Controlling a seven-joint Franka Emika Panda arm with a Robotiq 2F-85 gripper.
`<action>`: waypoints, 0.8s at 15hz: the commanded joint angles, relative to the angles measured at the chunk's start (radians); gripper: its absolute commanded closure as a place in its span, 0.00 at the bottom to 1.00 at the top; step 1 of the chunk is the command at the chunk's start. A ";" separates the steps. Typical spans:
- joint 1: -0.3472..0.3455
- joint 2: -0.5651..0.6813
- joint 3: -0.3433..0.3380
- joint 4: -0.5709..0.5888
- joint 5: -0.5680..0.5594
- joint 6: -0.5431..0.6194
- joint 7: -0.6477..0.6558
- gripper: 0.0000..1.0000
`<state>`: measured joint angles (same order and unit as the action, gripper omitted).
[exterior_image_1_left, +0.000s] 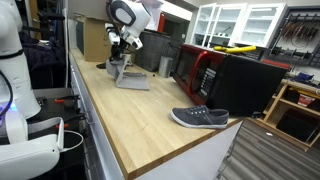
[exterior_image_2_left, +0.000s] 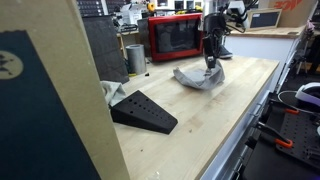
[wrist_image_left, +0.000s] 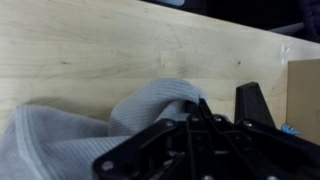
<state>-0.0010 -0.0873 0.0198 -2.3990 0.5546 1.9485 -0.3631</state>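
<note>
Where the wooden counter (exterior_image_1_left: 120, 120) ran closest to the camera in an exterior view, a grey shoe (exterior_image_1_left: 200, 118) lay on its sole near the front edge, well apart from anything you were handling. Farther along, a red microwave (exterior_image_1_left: 197, 68) stood at the side of the worktop. Beyond it you had the gripper (exterior_image_1_left: 122, 62) down over a grey cloth (exterior_image_1_left: 131, 78), which lay crumpled on the counter toward the far end, well away from the shoe. Your wrist view showed the jaws brought together on a raised fold of that cloth (wrist_image_left: 70, 135), the fabric bunched up at the fingertips while the rest of it spread across the wood below. In an exterior view the cloth (exterior_image_2_left: 197, 78) rose to a peak right under the gripper (exterior_image_2_left: 211, 63), with its edges resting on the counter. Farthest back, behind the arm, stood a cardboard box (exterior_image_1_left: 93, 38).
</note>
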 joint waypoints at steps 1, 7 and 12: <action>0.045 -0.035 0.007 -0.030 0.056 -0.096 -0.037 0.99; 0.059 0.000 -0.001 0.019 0.054 -0.382 -0.147 0.43; 0.028 0.018 -0.031 0.068 0.044 -0.439 -0.155 0.04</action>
<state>0.0513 -0.0888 0.0098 -2.3786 0.5888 1.5289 -0.5156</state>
